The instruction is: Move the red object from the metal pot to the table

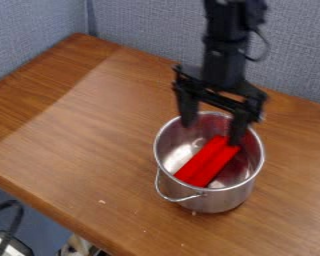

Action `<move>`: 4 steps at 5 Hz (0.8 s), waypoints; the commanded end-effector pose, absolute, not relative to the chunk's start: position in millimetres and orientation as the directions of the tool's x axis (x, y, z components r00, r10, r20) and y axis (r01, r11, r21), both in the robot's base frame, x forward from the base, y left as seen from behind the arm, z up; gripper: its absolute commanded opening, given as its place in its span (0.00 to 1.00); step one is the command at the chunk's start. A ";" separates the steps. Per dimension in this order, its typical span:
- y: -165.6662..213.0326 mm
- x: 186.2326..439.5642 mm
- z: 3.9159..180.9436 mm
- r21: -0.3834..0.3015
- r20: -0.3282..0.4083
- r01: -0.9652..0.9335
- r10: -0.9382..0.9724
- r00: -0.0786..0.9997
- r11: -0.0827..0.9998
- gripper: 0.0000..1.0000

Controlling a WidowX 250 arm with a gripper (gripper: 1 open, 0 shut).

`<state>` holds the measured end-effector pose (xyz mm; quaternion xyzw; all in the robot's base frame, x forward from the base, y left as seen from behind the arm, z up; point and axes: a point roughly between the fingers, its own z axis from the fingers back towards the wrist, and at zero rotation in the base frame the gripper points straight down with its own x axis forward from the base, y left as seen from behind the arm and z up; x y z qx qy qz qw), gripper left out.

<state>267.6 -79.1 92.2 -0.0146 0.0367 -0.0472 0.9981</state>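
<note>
Brown wooden worktop [69,110] lies left of claw, bare grain, room there for set-down. Step in hand: your approach to grasp, nothing lifted yet. Black claw [219,116] points down, fingers spread wide, empty, poised at far rim of round shiny steel pot [243,190]. Bright red rectangular block [207,162] lies slanted inside pot, just below claw, toward camera. Next, as I judge: lower into pot, straddle block across narrow width, avoid rim, close.

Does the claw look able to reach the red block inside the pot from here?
Probably yes: the open claw hangs over the metal pot, and the red block lies uncovered, with nothing between them.
</note>
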 end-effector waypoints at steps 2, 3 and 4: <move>-113.0 266.0 79.3 -0.043 0.011 0.136 -0.136 0.991 0.990 1.00; -120.0 264.7 66.0 -0.013 0.008 0.153 -0.153 0.988 0.988 1.00; -116.9 257.8 62.6 0.028 0.010 0.149 -0.149 0.989 0.989 1.00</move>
